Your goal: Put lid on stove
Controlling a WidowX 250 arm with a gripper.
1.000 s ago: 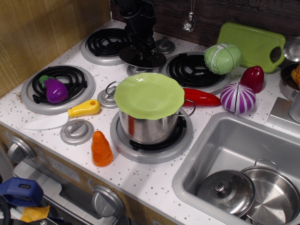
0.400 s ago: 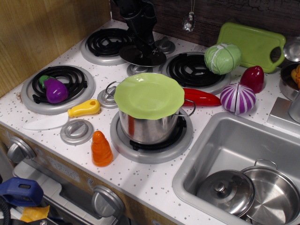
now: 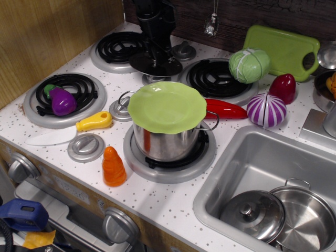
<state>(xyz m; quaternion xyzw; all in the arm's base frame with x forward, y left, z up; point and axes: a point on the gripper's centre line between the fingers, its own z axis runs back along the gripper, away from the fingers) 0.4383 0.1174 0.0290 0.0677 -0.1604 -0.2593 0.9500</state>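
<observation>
Lid (image 3: 156, 64): dark, shiny and flat, held level at the back of the desk, between the two rear burners and just over a grey knob; whether it touches the surface cannot be told.
Gripper (image 3: 156, 47): black, coming down from the back edge onto the middle of the lid; the jaws are clenched on the lid's centre knob.
Stove (image 3: 157, 199): white speckled top with four black coil burners in grey rings, filling the left and middle of the desk.
Pot (image 3: 165, 142): steel, standing on the front right burner, covered by a wavy green disc (image 3: 167, 106).
Eggplant (image 3: 62, 100): purple, lying on the left burner.
Knife (image 3: 71, 129): yellow handle, white blade, near the front left edge.
Carrot (image 3: 113, 167): orange, upright, just beside the pot's burner at the front.
Cabbage (image 3: 249, 65): green, resting on the rear right burner's rim.
Onion (image 3: 266, 109): purple striped, right of a red pepper (image 3: 224, 109).
Sink (image 3: 252, 157): front right corner, holding a domed steel lid (image 3: 252, 214) and a second pot (image 3: 304, 212).
Cutting board (image 3: 283, 50): green, at the back right edge.
</observation>
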